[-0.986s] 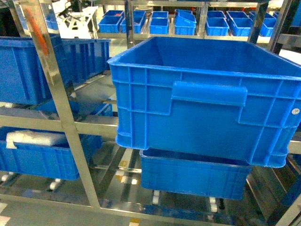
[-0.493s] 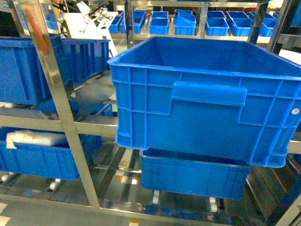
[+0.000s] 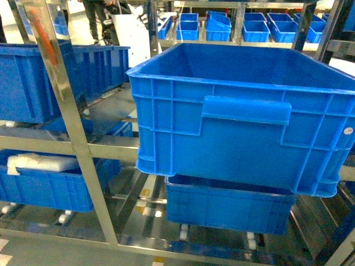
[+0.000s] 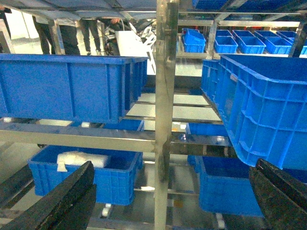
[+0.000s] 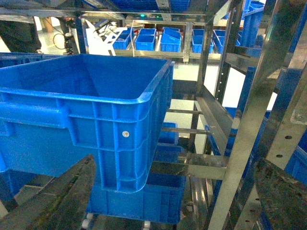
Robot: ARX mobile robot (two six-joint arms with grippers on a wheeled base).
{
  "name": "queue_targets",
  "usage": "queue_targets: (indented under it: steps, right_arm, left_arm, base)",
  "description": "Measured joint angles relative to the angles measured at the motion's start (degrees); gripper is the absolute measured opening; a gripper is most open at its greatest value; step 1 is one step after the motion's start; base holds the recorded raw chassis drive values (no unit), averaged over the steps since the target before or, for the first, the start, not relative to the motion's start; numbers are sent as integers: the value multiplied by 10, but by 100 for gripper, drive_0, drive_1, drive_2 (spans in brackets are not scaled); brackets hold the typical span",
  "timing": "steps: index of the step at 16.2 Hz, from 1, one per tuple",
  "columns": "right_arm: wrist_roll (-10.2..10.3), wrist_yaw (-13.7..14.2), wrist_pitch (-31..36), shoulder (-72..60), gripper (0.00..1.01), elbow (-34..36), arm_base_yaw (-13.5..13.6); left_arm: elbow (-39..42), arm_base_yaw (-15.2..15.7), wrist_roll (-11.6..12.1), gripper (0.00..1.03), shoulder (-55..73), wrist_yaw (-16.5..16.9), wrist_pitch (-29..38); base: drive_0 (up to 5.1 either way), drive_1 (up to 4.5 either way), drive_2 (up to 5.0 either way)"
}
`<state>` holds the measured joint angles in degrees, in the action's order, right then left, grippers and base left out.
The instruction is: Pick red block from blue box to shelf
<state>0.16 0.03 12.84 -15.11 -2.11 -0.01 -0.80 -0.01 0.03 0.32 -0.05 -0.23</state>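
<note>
The shelf [image 3: 66,122] fills the head view: shiny steel uprights and rails holding dark blue ribbed crates. The red block shows in no view. No gripper appears in the head view. In the left wrist view my left gripper [image 4: 174,165] is open, its black fingers wide apart either side of a shelf upright [image 4: 165,96], with nothing between them. My right gripper [image 5: 176,163] is open too and holds nothing. It faces the shelf frame [image 5: 254,120] beside a large crate.
A large dark blue ribbed crate [image 3: 244,111] juts from the middle tier, seen also in the right wrist view [image 5: 86,110]. A smaller crate [image 3: 227,205] sits under it. Another crate [image 3: 33,83] stands at left, above one holding a white package [image 3: 44,163]. People stand behind the shelf.
A white object behind the shelf has moved to the right and a person's legs now show at the back. The shelf, the crates and my view have not moved.
</note>
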Motion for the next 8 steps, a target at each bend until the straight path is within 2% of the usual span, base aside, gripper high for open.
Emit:
queue_targets:
  steps: [1,8]
  right_arm:
    - [0,0,0,0,100,0,0]
    - [0,0,0,0,98,0,0]
  left_arm:
    - [0,0,0,98,0,0,0]
    - [0,0,0,98,0,0,0]
  base:
    - [0,0,0]
    - [0,0,0]
